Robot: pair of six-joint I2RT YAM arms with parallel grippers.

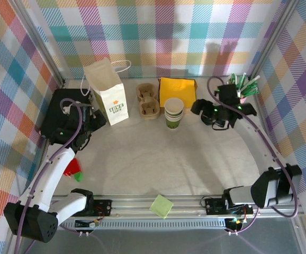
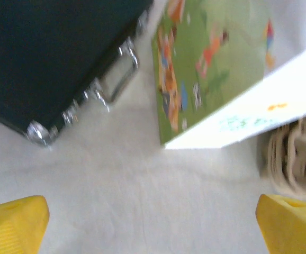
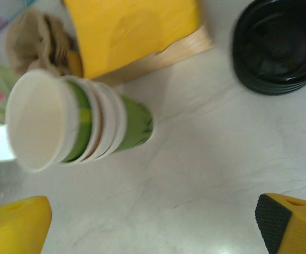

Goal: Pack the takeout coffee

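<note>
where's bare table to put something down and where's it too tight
Bare: the wide middle of the table, from the back row down to the near rail. Crowded: the back row, where bag, carrier, napkins, cup stack and lids stand close together; the case takes the left side beside the bag.

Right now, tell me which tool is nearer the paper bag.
Left. The left tool is just beside the paper bag, on its left near side; the right tool is far off to the bag's right, past the stack of cups.
</note>
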